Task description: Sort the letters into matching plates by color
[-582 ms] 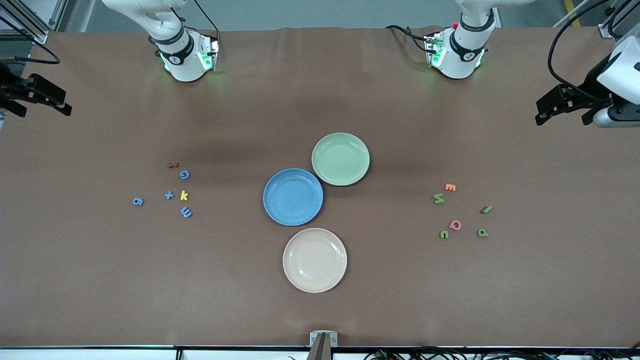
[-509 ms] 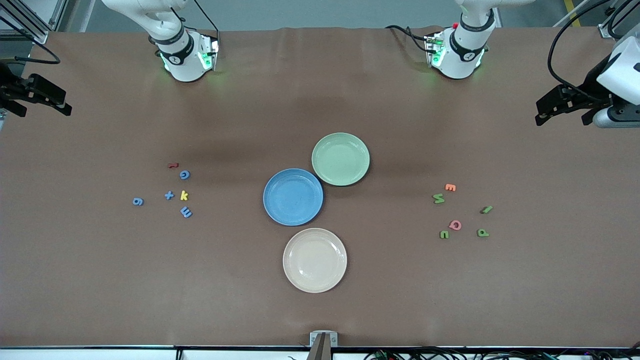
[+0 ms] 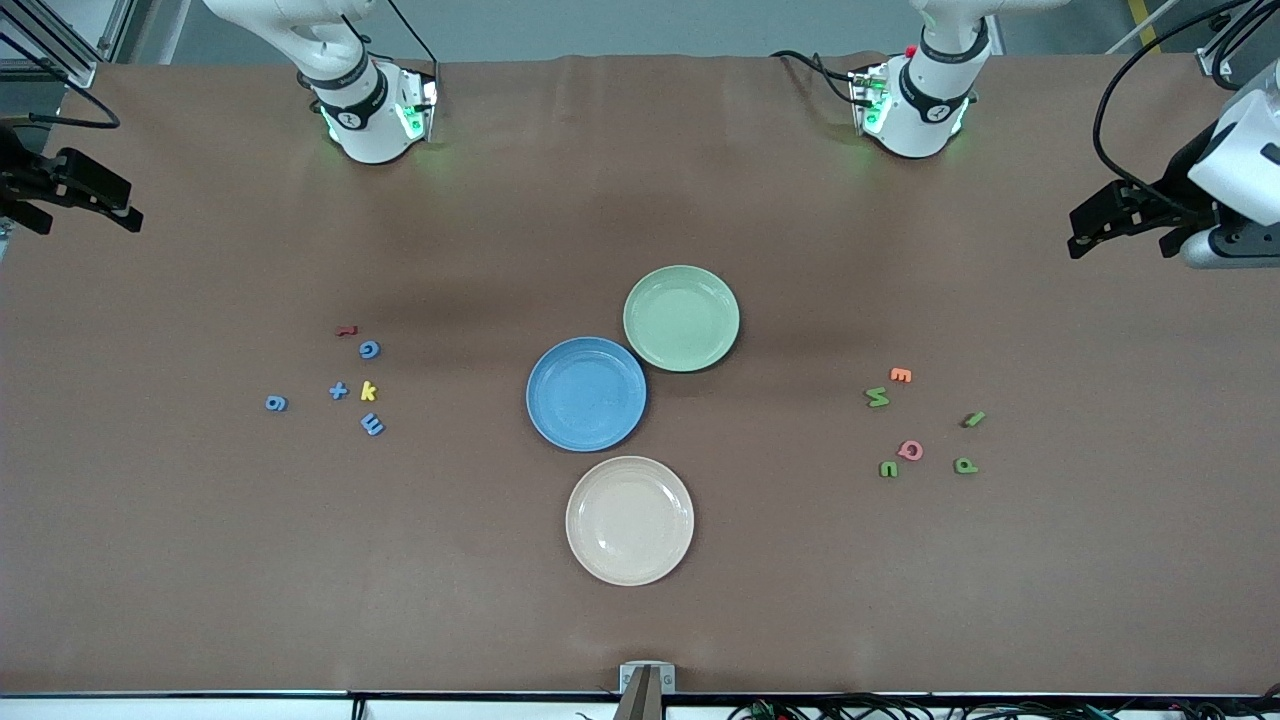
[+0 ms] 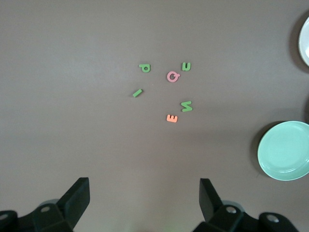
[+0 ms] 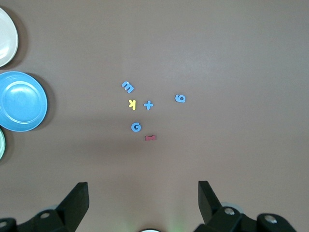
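The blue plate [image 3: 586,393] and the pale green plate [image 3: 681,318] touch at mid-table. Several blue letters lie toward the right arm's end: a G [image 3: 369,349], a plus [image 3: 338,391], a 9 [image 3: 276,403] and an E [image 3: 372,424]. Several green letters lie toward the left arm's end: an M [image 3: 877,397], an I [image 3: 973,420], an n [image 3: 888,468] and a P [image 3: 965,466]. My left gripper [image 4: 144,186] hangs open high over its end of the table. My right gripper [image 5: 143,188] hangs open over the other end. Neither holds anything.
A cream plate [image 3: 629,520] sits nearer the front camera than the blue one. A red piece [image 3: 346,330] and a yellow k [image 3: 369,391] lie among the blue letters. An orange E [image 3: 900,375] and a pink Q [image 3: 910,450] lie among the green ones.
The left arm's hand has shifted very slightly over its end of the table. The right arm, plates and letters have not moved.
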`<state>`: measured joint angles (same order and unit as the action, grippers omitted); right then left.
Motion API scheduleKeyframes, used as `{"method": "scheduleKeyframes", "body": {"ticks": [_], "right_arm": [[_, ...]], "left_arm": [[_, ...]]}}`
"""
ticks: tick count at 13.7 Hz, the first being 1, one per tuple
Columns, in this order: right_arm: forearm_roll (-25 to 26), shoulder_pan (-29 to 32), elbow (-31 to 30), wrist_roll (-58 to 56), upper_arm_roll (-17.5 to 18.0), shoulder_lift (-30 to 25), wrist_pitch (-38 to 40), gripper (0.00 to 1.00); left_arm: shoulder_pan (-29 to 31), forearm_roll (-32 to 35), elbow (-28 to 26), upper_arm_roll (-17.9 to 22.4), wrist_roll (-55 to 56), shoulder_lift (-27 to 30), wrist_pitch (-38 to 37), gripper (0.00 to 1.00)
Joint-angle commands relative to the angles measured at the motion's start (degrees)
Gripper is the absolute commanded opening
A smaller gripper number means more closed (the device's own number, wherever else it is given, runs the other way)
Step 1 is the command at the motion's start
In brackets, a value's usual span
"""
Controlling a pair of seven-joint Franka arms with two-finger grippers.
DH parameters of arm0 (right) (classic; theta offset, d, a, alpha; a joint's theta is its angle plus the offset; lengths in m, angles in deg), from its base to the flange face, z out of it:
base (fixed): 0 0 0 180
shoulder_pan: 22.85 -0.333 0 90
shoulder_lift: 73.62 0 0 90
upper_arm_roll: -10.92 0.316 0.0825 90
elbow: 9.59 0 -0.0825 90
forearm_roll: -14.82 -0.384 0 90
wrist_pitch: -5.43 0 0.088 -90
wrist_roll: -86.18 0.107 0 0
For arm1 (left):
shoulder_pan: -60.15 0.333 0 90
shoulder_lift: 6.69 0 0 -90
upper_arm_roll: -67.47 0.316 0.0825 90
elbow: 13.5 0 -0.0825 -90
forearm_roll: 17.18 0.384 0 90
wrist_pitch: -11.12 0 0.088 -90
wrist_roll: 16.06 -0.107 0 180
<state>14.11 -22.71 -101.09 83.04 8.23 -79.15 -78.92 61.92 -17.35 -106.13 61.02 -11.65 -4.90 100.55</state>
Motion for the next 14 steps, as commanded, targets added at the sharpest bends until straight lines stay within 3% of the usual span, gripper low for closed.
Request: {"method": "scheduleKeyframes", "body": {"ticks": [1, 3, 7, 14], "right_arm": [[0.5, 0.4, 0.0, 0.2, 0.2, -0.9, 0.6, 1.0], [0.5, 0.6, 0.4, 0.4, 0.0, -0.4, 0.7, 1.0], [0.5, 3.1, 0.6, -0.1, 0.0, 5.0, -0.7, 1.0], [0.6, 5.7, 0.7, -0.6, 0.0, 12.7, -6.8, 1.0]], "left_arm": [[0.0, 0.6, 1.0, -0.1, -0.8, -4.8, 0.7, 1.0], [0.0, 0.6, -1.7, -0.1, -0.5, -6.0, 4.6, 1.0], [2.3, 0.7, -13.9, -0.1, -1.2, -5.7, 19.3, 1.0], [4.7, 3.3, -22.5, -0.1, -11.1, -13.5, 38.2, 0.99]]}}
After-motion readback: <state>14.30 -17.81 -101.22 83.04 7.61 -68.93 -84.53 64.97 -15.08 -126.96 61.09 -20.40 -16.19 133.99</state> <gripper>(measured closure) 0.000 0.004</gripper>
